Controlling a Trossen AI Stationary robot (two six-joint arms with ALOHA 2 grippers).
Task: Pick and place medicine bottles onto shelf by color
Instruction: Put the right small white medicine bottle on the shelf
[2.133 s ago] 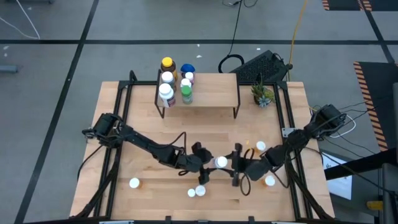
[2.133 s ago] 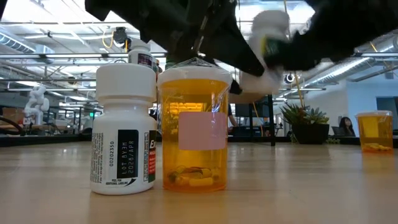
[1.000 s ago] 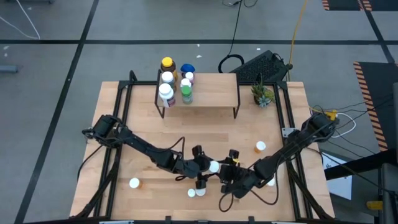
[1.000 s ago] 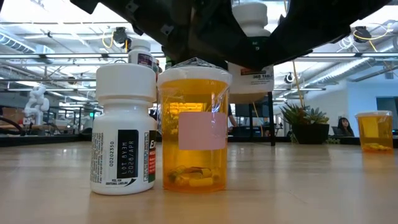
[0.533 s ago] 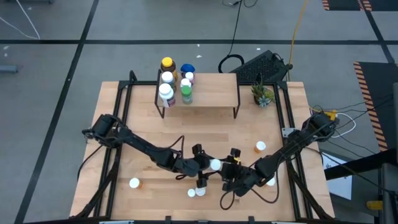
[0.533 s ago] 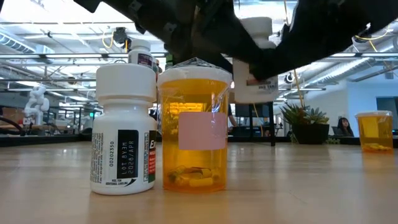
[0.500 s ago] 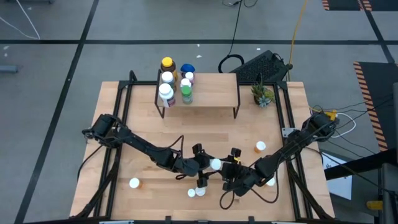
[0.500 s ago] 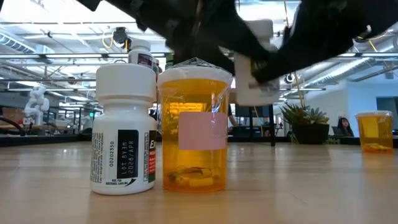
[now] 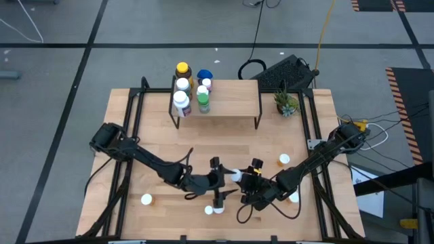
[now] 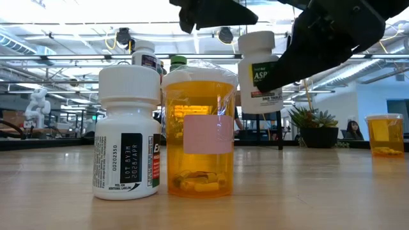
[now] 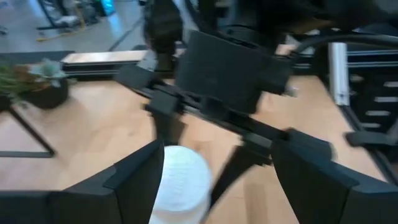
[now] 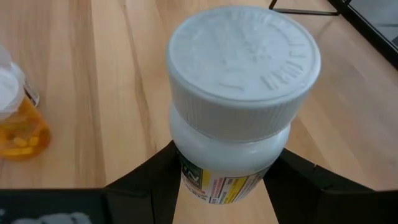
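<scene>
A white medicine bottle with a white cap hangs above the middle of the table's near half, and my right gripper is shut on it. My left gripper stands open just left of it. In the low view it is up and clear of the cap. The shelf stands at the far edge and carries several bottles at its left end. A white bottle and an orange one stand upright near the front edge. My right gripper pinches the white bottle's body just below the cap between its two fingers. It comes at the bottle from the table's right, slanting down. The bottle stands upright, cap up, lifted clear of the table.
More orange bottles stand on the table at the near left and at the right. A small potted plant sits at the far right, beside the shelf. The shelf's right half is bare wood.
The white bottle has stayed in my right gripper. My left gripper has drawn up. The bottle, tilted half a second ago, now stands upright and a little farther from the near edge.
</scene>
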